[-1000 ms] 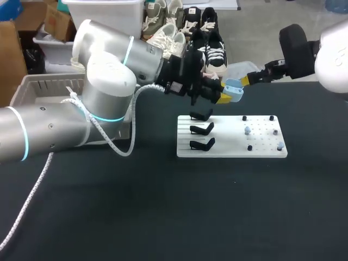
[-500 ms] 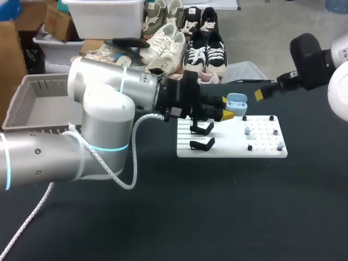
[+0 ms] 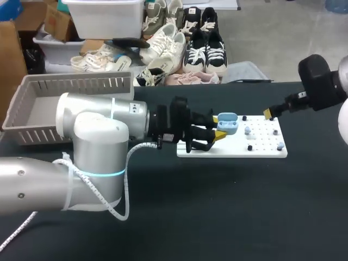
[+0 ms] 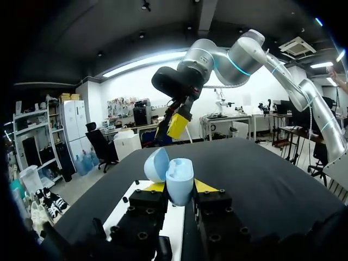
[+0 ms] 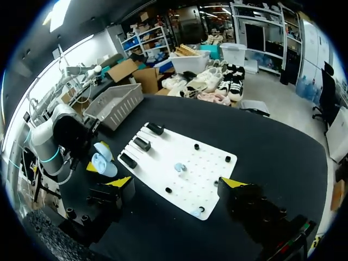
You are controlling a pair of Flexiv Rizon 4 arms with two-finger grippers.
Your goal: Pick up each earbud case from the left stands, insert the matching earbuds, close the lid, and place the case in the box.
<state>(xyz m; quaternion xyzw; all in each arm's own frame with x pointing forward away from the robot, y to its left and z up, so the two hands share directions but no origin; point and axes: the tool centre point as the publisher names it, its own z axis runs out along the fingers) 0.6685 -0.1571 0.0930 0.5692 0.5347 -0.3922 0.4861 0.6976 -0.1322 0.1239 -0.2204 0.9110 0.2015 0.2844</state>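
My left fingers [image 4: 202,186]: clamped on the light-blue earbud case [image 4: 176,179] (lid open).
Case: between my tips, jutting toward 3 o'clock.
My right fingers [image 5: 120,182]: wide apart, empty, by the board's [image 3: 234,145] 2 o'clock corner.

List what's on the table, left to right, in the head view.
Grey slatted plastic basket → open light blue earbud case, gripped in the left tool → pale blue earbud on the white pegboard → right tool, open.
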